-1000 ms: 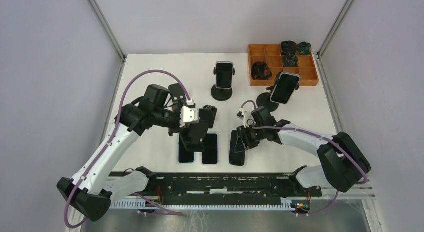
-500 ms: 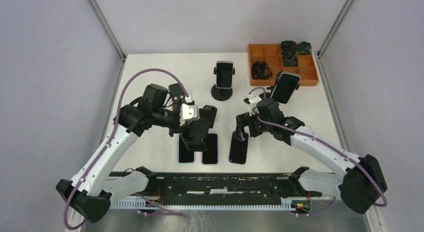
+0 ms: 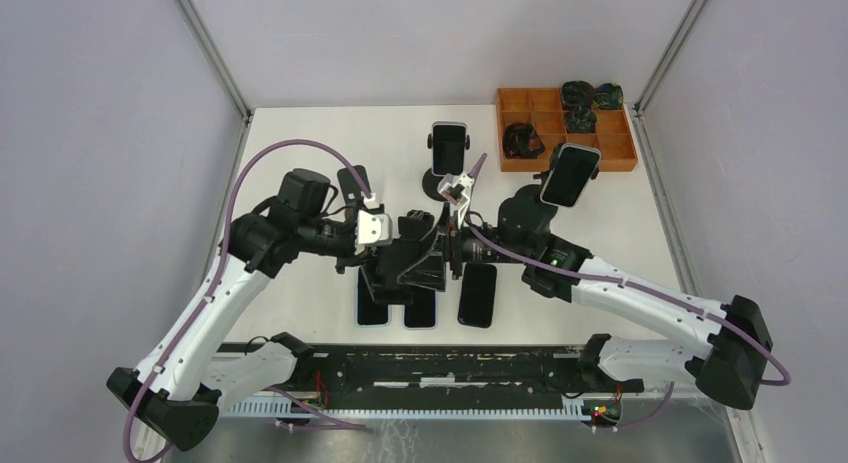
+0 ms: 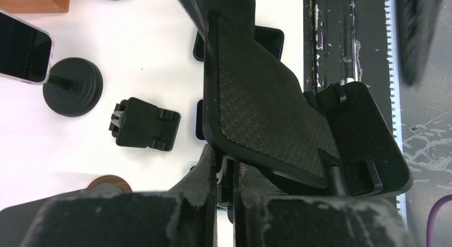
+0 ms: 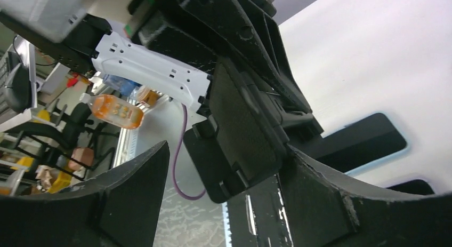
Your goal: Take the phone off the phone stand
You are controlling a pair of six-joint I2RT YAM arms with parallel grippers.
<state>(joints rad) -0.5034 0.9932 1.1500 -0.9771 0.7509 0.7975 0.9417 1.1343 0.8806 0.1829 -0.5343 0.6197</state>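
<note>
1. Phone [image 3: 412, 265] against the biggest thing first: it's flat on the bench, the rightmost of the phones [image 3: 478, 295] lined up near the front edge.
2. Right arm [image 3: 620, 288] reaches across to the left and its hand is right at the stand. The left one is busy holding, so the right looks like the taker.
3. Phone stand [image 4: 368, 135] sits in the left hand [image 4: 226, 172], which is pinched narrow on it. There's no phone in it now.
4. Right hand [image 5: 229, 156] is spread wide, a finger on either side of the stand, gripping nothing.
5. My guess: take the stand rightward, where there's open bench. The flat phones sit just underneath and another stand's base [image 3: 443, 186] is close behind.
</note>
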